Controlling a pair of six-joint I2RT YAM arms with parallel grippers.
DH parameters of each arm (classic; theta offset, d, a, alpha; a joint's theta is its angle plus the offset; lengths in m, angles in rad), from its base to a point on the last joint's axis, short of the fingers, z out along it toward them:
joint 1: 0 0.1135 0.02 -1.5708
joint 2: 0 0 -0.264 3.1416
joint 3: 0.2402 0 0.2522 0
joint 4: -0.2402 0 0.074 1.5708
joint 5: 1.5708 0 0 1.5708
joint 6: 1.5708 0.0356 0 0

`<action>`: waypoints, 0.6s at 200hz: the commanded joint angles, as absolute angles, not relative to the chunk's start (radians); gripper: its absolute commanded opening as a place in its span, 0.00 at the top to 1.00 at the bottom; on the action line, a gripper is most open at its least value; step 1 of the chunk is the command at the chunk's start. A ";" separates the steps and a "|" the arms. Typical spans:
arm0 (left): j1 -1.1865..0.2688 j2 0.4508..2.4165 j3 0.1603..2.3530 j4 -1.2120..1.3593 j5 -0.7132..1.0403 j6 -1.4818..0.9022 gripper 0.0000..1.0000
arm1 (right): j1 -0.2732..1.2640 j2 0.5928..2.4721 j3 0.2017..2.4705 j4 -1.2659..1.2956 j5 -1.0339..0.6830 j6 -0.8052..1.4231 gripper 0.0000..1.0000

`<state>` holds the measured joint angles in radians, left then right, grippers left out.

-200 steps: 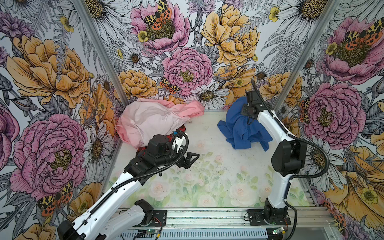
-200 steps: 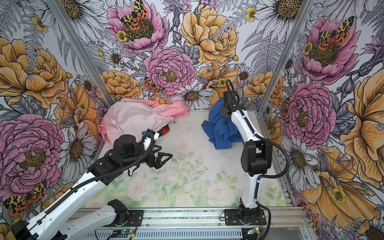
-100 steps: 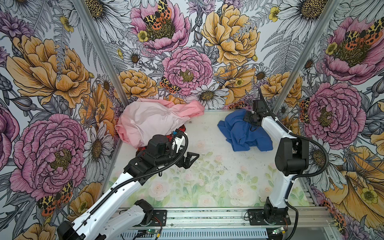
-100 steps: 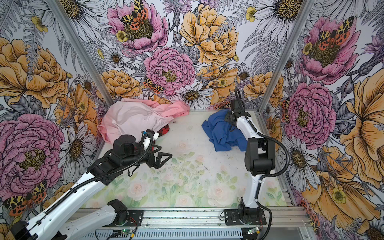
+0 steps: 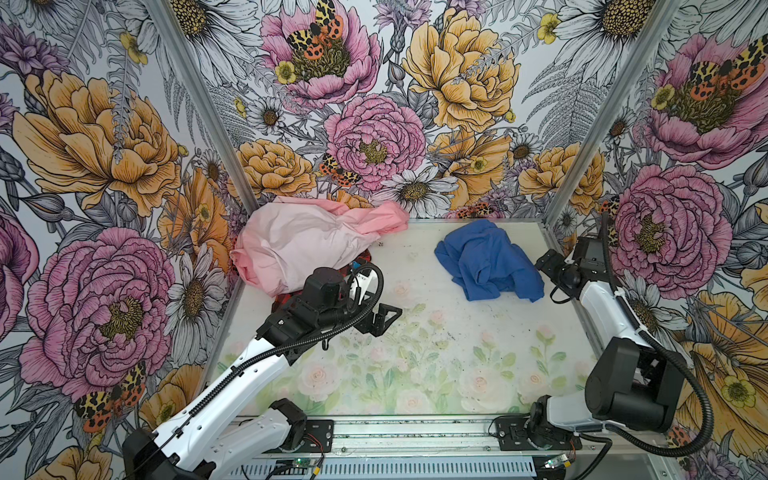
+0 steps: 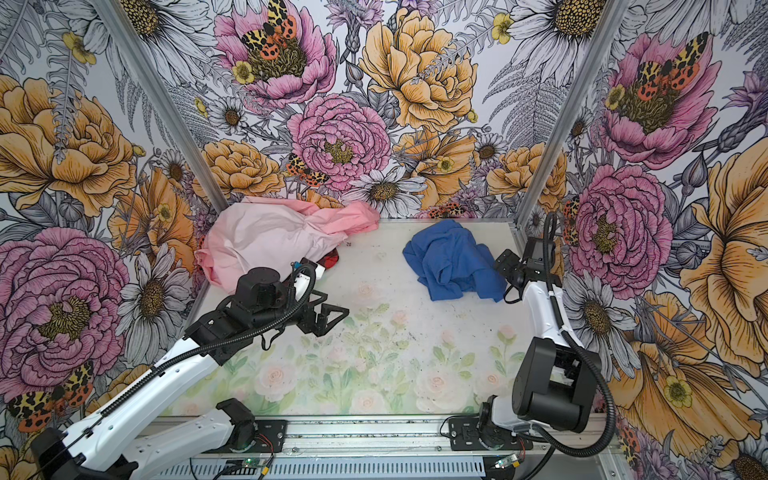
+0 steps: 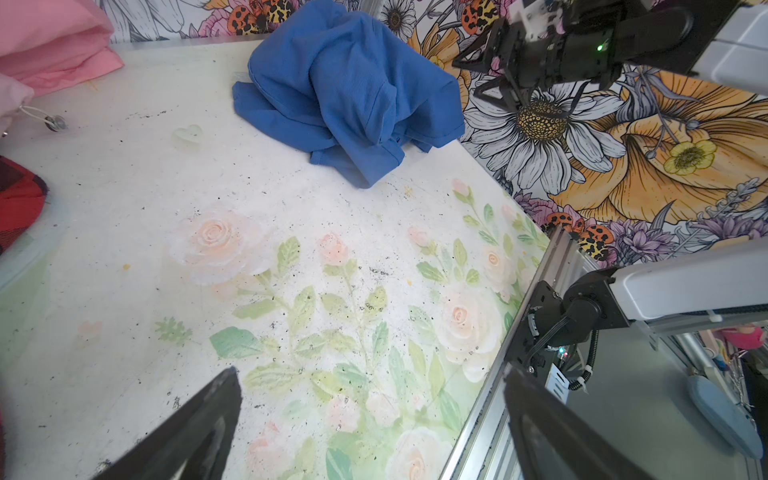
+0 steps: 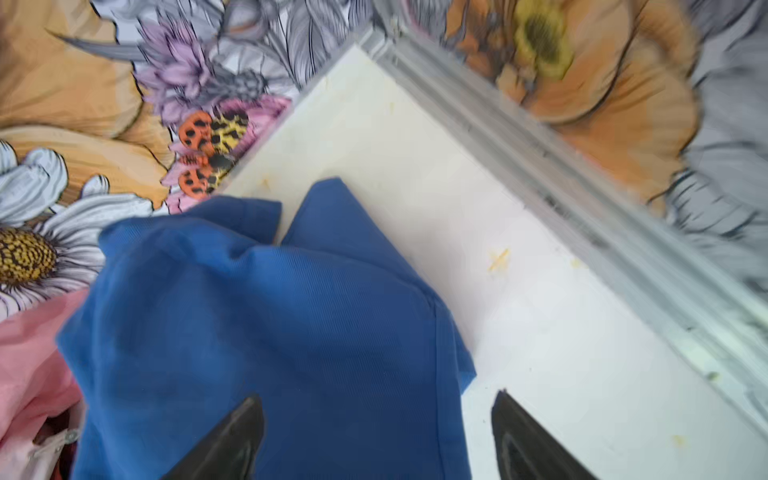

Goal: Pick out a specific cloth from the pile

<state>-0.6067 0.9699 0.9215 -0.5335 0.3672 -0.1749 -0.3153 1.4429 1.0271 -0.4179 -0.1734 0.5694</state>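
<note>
Your cloth (image 5: 488, 259), well apart from the pile (image 5: 307, 245), should handle soft and light, so pinch a raised fold; left tool (image 7: 370, 374) and right tool (image 8: 378, 397) gape empty.

- Cloths: three total. One blue cloth (image 5: 486, 259) far right, one pink cloth (image 5: 299, 245) far left, one red-and-black checked cloth (image 7: 20, 195) poking out from under the pink.
- Grippers: two, the left gripper (image 5: 384, 319) and the right gripper (image 8: 378, 399).
- Tiny clear heart-shaped bit (image 7: 187, 136) on the table (image 5: 436, 353): just one.
</note>
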 commanded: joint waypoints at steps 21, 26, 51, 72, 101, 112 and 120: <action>-0.614 0.959 0.898 -0.511 0.389 -0.151 0.01 | -0.320 1.489 0.951 -0.276 -0.360 0.598 0.14; -0.614 0.953 0.893 -0.512 0.385 -0.152 0.01 | -0.321 1.498 0.947 -0.272 -0.350 0.598 0.14; -0.613 0.930 0.875 -0.512 0.381 -0.160 0.01 | -0.324 1.579 0.983 -0.272 -0.296 0.600 0.14; -0.614 0.920 0.869 -0.511 0.386 -0.171 0.01 | -0.322 1.667 1.048 -0.275 -0.258 0.581 0.14; -0.614 0.896 0.865 -0.512 0.378 -0.189 0.01 | -0.322 1.731 1.123 -0.275 -0.192 0.560 0.14; -0.614 0.890 0.861 -0.511 0.374 -0.193 0.01 | -0.326 1.759 1.158 -0.280 -0.177 0.556 0.14; -0.614 0.888 0.858 -0.512 0.371 -0.194 0.01 | -0.327 1.794 1.190 -0.291 -0.186 0.554 0.14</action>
